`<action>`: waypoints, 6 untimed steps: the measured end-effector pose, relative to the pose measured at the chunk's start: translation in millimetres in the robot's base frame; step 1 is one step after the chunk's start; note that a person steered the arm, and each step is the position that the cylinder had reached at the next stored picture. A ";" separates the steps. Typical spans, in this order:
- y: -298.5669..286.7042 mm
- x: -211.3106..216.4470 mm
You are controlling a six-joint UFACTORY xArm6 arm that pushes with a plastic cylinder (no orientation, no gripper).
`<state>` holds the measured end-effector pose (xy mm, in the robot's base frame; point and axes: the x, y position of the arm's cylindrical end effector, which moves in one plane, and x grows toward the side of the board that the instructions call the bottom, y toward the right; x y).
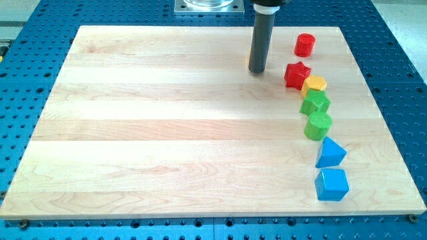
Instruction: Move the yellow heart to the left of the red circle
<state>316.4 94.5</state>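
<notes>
So the wooden board [167, 133] fills most of the view, sitting on a blue perforated table [400, 60]. There are no jaws on this rig to open or shut, just the dark rod, and my tip [257, 71] is planted near the view's top.

Down the view's right runs a curved line of blocks:
- blue cube [331, 184]
- blue triangle [330, 153]
- green cylinder [317, 125]
- green star [315, 102]
- yellow hexagon
- red star [297, 75]
- red circle [305, 45], at the top

A yellow sliver [251, 61] peeks out at the rod's left edge, right at my tip. It's probably the heart, but the shape is hidden. It lies to the view's left of the red circle.
</notes>
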 end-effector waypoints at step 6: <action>48.0 -12.5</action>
